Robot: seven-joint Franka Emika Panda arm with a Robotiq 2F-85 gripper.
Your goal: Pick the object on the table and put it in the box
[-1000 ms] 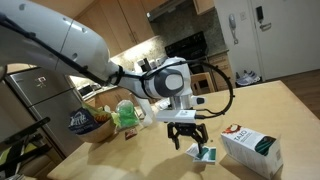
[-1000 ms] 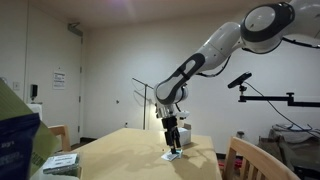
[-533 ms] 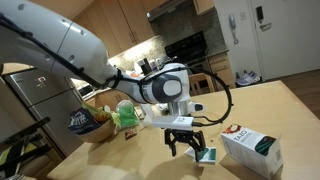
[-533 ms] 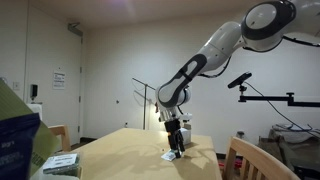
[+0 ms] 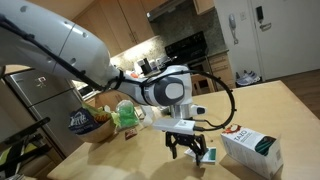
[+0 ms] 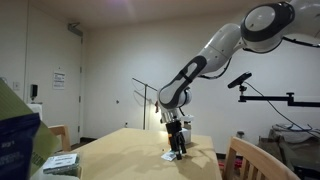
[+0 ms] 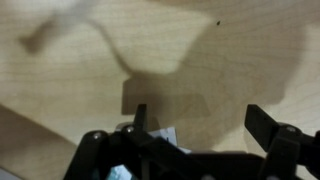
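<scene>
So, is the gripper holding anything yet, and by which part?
Nothing is held. The gripper is open, its fingers spread wide, low over the table, and the small packet lies loose by them.

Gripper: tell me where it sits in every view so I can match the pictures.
Exterior view: the gripper is low and a little right of centre, open, pointing down at the table.
Exterior view: the gripper is just right of centre in the lower half, at the end of the arm.
Wrist view: the gripper rises from the bottom edge, fingers wide apart.
Shared landmark: the pale wooden table.
</scene>
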